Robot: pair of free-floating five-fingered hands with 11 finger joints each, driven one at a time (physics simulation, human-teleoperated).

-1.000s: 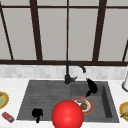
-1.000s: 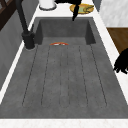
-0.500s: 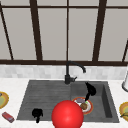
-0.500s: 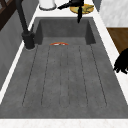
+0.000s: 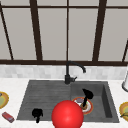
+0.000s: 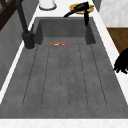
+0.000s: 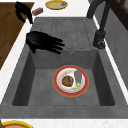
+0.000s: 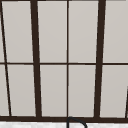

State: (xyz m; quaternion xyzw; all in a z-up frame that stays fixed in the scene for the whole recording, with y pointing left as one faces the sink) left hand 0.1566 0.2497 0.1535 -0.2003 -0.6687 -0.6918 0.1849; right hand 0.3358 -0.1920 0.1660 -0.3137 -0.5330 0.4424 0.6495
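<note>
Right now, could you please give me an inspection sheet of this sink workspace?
Surface: dark grey sink with a ribbed drainboard, set in a white counter.
Job's things: red-rimmed plate with food on the basin floor.
Clutter: red ball at the front; yellow plate and small red block on the left counter; another yellow plate on the right.
Robot hands: right robot hand open, above the basin near the plate; left robot hand over the drainboard's front edge.
Cables: nothing seen.
Surroundings: black faucet, dark-framed window.
</note>
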